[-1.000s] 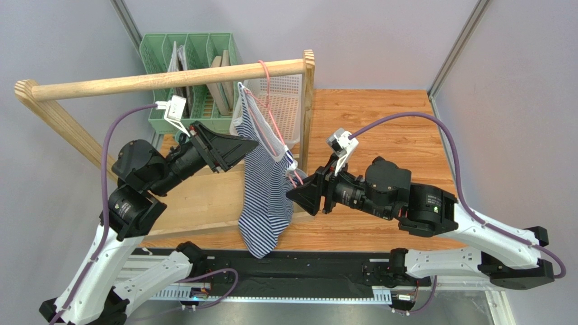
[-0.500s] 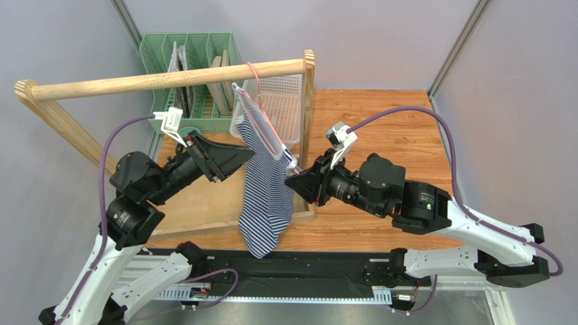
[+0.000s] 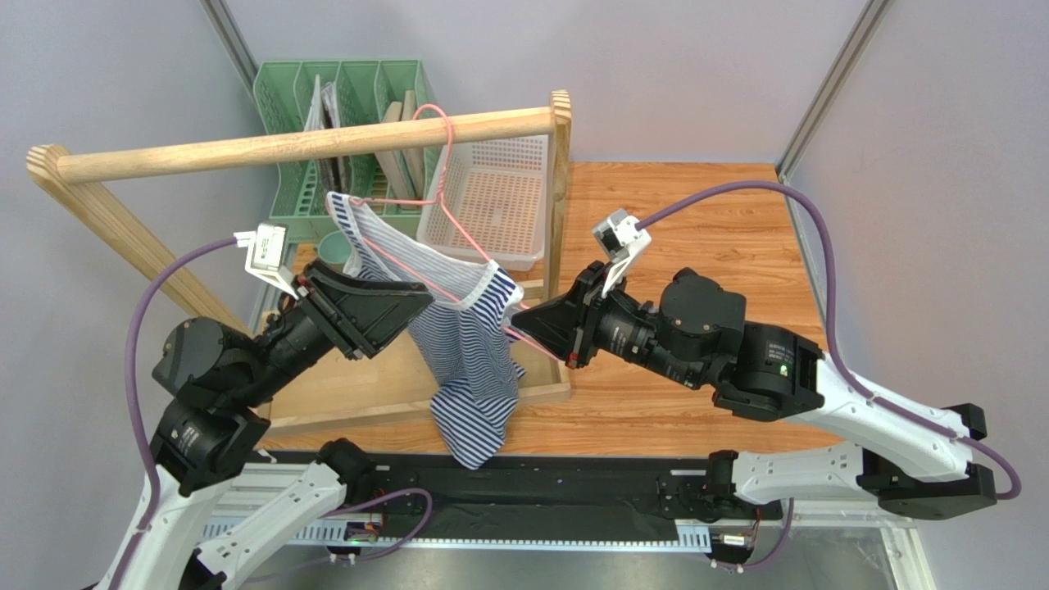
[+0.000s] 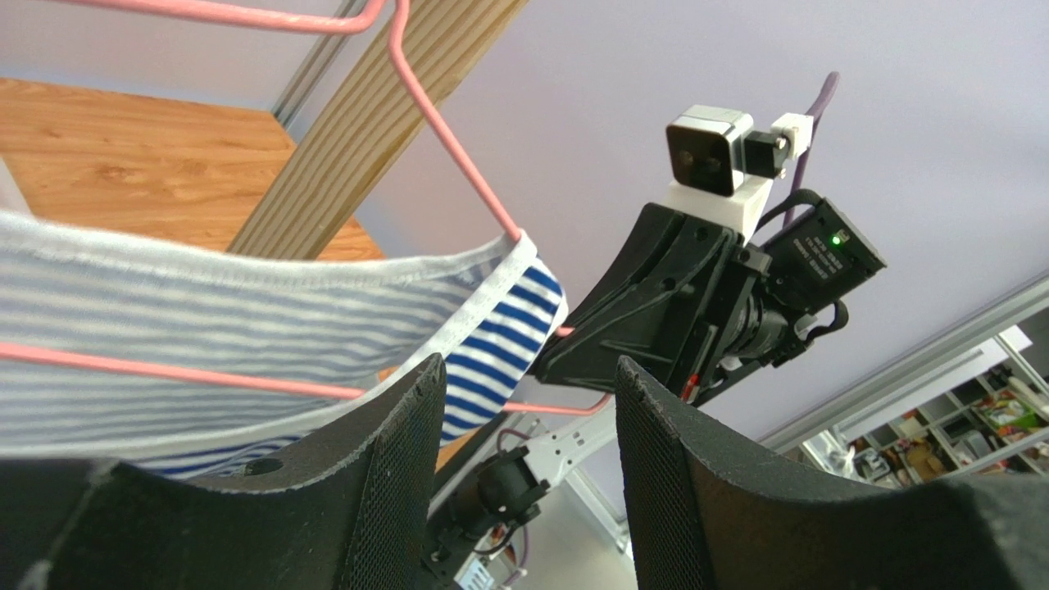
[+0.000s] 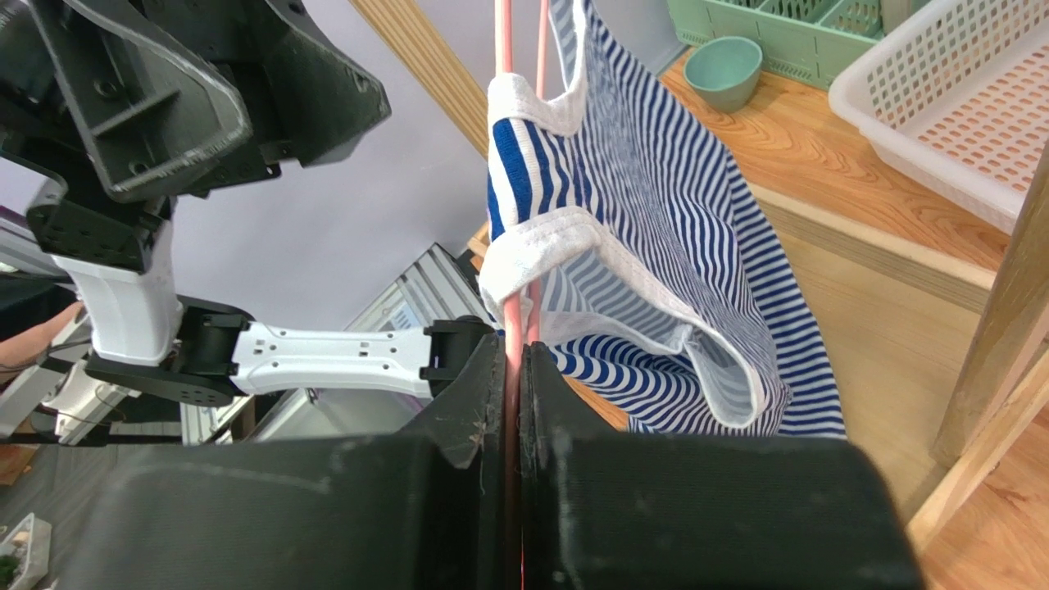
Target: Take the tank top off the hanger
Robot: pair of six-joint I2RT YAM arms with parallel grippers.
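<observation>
The pink hanger (image 3: 434,184) hangs by its hook from the wooden rail (image 3: 246,145), its triangle turned broadside in the top view. The striped tank top (image 3: 474,369) drapes from it and sags below. My right gripper (image 3: 517,322) is shut on the hanger's right end; in the right wrist view the pink wire (image 5: 504,148) runs between the closed jaws (image 5: 514,357), with the tank top (image 5: 665,209) just beyond. My left gripper (image 3: 419,295) is open, beside the top's left side. In the left wrist view its jaws (image 4: 530,369) stand apart with nothing between them; the tank top (image 4: 246,307) and hanger wire (image 4: 456,148) lie just past the left finger.
A green divider rack (image 3: 345,98) and a white mesh basket (image 3: 493,203) stand behind the rail. A teal bowl (image 3: 333,250) sits beside them. The rail's upright post (image 3: 560,184) is close to the right gripper. The wooden table (image 3: 714,234) extends to the right.
The hanger has swung from edge-on to broadside, its hook sliding left along the rail. My left arm has drawn back to the left. The right gripper has shut on the hanger and moved slightly left.
</observation>
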